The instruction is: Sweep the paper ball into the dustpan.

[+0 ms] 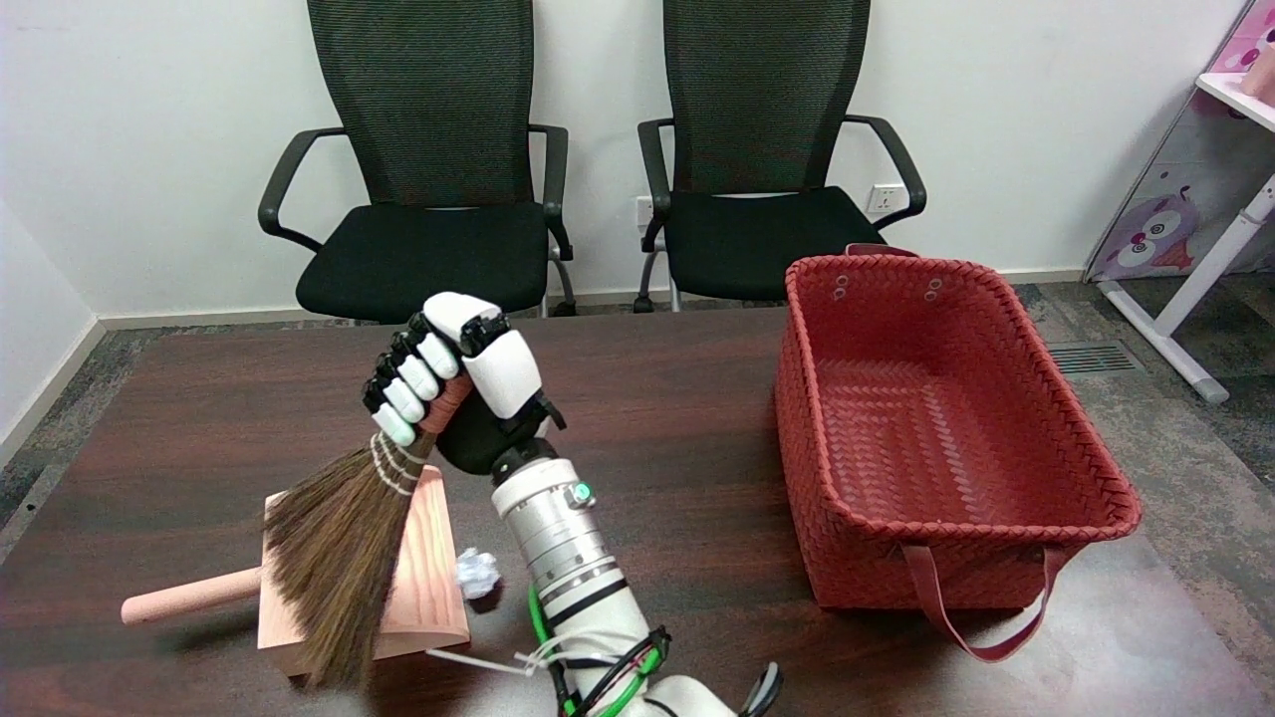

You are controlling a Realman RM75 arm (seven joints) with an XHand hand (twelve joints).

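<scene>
Dark wooden table (677,418), 2 chairs (428,179) behind. Right hand (453,373) wrapped tight round broom (344,558) handle — bristles draped over dustpan (423,597), lower left. Paper ball (477,573) just beside pan's right edge, probably awaiting the sweep.

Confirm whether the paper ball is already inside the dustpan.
No, the paper ball lies on the table beside the wooden dustpan, outside it.
</scene>
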